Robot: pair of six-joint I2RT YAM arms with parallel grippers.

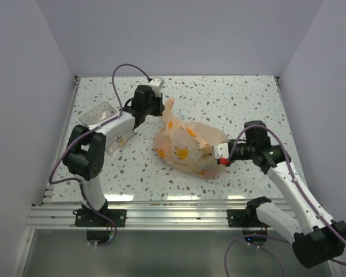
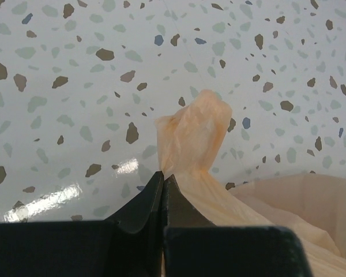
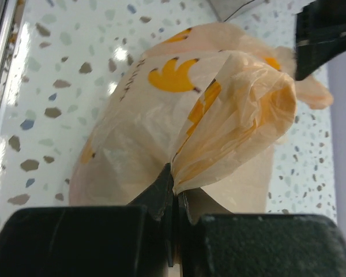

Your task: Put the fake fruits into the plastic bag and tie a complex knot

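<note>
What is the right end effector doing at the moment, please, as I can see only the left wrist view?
Observer: The right end effector is shut on a bunched fold of the plastic bag.
Operator: Thank you. How does that sit against my own grip?
Observer: From above, the left end effector pinches the bag's far twisted tip, the right one its near right end.
Operator: Is anything else lying nearby?
Observer: A clear plastic tray lies far left on the table, apart from the bag.
</note>
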